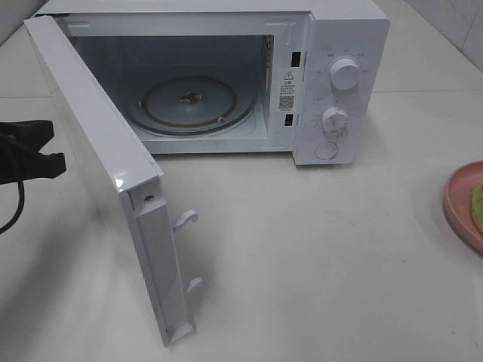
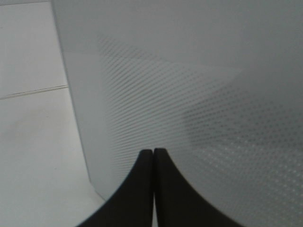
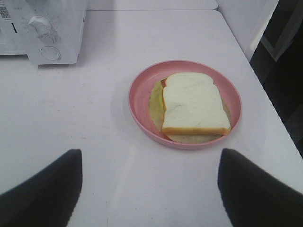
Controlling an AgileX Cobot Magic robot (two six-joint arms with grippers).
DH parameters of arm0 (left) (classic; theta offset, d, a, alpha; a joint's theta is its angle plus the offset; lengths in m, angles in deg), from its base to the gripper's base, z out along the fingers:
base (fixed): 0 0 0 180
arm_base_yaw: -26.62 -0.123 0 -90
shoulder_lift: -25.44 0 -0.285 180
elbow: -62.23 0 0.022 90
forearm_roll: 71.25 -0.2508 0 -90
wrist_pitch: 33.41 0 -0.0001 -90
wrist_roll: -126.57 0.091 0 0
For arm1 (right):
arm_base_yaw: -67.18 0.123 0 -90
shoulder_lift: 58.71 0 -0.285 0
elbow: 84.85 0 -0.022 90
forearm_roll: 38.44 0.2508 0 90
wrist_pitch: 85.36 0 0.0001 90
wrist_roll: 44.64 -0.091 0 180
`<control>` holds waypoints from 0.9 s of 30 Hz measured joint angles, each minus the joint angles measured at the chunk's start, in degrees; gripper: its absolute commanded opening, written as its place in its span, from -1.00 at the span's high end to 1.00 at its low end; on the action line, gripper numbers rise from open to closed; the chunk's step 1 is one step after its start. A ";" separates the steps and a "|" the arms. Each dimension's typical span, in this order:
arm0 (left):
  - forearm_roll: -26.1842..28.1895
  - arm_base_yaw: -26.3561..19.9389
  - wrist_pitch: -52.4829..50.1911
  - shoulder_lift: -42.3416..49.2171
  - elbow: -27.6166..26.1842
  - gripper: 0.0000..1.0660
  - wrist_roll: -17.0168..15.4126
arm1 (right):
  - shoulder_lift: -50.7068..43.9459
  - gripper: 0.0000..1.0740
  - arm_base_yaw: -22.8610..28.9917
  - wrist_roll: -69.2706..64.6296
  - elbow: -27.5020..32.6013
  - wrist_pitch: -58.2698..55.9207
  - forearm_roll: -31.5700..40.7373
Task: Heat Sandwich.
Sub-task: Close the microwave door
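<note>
The left gripper [image 2: 153, 153], fingers pressed together and holding nothing, sits just beside the outer face of the open microwave door [image 2: 199, 94]. The right gripper [image 3: 149, 184] hangs spread wide and empty above the table [image 3: 94, 118], near the sandwich [image 3: 194, 104] lying on the pink plate [image 3: 139, 97].

The microwave [image 1: 332, 83] is showing glossy white plastic, its turntable [image 1: 189, 104] looking like clear glass; beside it, the matt pink plate [image 3: 142, 90] is holding the soft-looking sandwich [image 3: 194, 104].
</note>
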 measured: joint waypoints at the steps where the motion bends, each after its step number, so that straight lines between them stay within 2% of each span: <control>1: 1.15 1.78 0.00 -1.03 -1.03 0.99 0.06 | 0.00 -0.42 0.00 0.00 0.00 0.00 0.00; 8: 6.42 6.13 0.46 -3.55 -3.67 0.99 0.63 | 0.00 -0.42 0.00 0.00 0.00 0.00 0.00; 12: 8.59 10.77 0.29 -5.61 -6.88 0.99 4.07 | 0.00 -0.42 0.00 0.00 0.00 0.00 0.00; 13: 8.59 10.77 0.29 -5.61 -6.88 0.99 4.07 | 0.00 -0.42 0.00 0.00 0.00 0.00 0.00; 14: 10.49 12.55 0.23 -6.47 -7.96 0.99 5.39 | 0.00 -0.42 0.00 0.00 0.00 0.00 0.00; 20: 15.01 16.96 0.23 -9.34 -11.63 0.99 7.45 | 0.00 -0.42 0.00 0.00 0.00 0.00 0.00; 27: 16.67 20.57 0.74 -12.78 -16.67 0.99 8.14 | 0.00 -0.42 0.00 0.00 0.00 0.00 0.00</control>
